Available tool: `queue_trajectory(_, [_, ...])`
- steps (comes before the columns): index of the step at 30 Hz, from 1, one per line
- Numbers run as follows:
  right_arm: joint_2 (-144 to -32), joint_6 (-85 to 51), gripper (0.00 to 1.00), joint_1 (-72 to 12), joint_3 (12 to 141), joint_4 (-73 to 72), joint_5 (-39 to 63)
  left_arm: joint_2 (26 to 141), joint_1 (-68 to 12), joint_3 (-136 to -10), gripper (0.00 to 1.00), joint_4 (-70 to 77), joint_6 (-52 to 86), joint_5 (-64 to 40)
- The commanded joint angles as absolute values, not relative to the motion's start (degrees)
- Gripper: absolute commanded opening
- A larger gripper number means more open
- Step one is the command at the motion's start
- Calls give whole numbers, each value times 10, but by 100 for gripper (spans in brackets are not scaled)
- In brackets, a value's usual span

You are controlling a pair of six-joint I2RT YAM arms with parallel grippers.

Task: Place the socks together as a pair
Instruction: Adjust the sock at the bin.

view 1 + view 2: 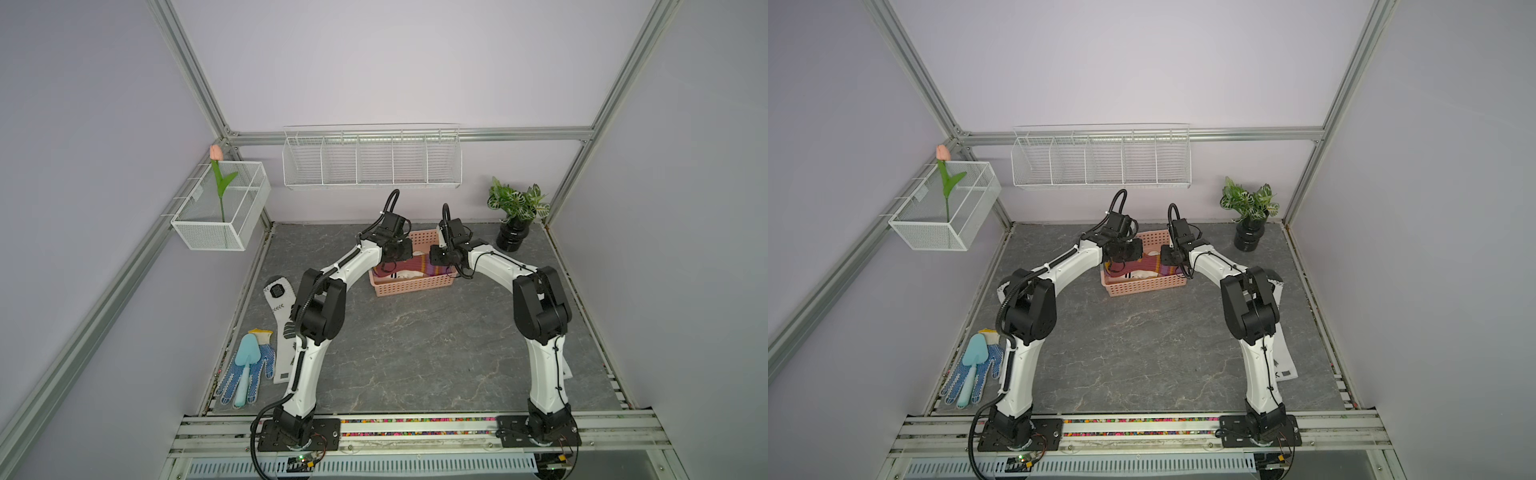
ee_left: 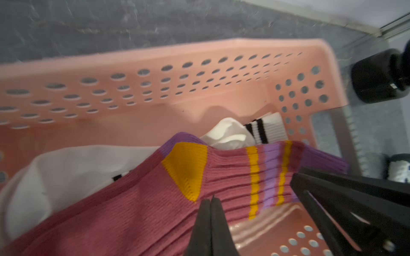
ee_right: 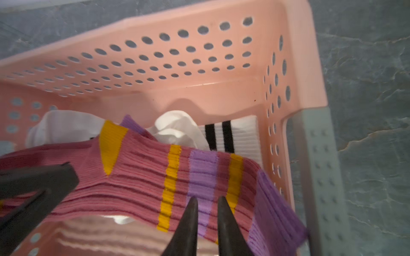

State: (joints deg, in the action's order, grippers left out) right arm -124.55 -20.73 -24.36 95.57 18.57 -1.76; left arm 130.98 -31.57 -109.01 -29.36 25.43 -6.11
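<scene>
Your left tool (image 2: pixel 210 200), with the right tool (image 3: pixel 207 199) still part open, pinches the maroon sock (image 2: pixel 137 210), raised inside the pink basket (image 1: pixel 415 286) at 12 o'clock on the counter (image 1: pixel 415 353). White striped socks (image 3: pixel 230 135) lie beneath; pairing looks barely begun.

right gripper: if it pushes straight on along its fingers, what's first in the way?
The maroon striped sock: its purple band lies at the tips of the right gripper, possibly already between them.

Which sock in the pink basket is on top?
The maroon ribbed sock with orange and purple stripes; the white socks with black stripes lie partly under it.
</scene>
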Motion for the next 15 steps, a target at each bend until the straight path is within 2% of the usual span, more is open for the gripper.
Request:
queue_trajectory(1, [-1257, -197, 20, -240, 968, 189, -34, 1329, -317, -1104, 0, -279, 261, -63])
queue_trajectory(10, [-1280, -170, 23, -241, 974, 227, -98, 1366, -332, -1118, 0, -311, 229, 17])
queue_trajectory(15, [-1271, -168, 22, -240, 987, 239, -82, 1368, -337, -1126, 0, -331, 216, 38])
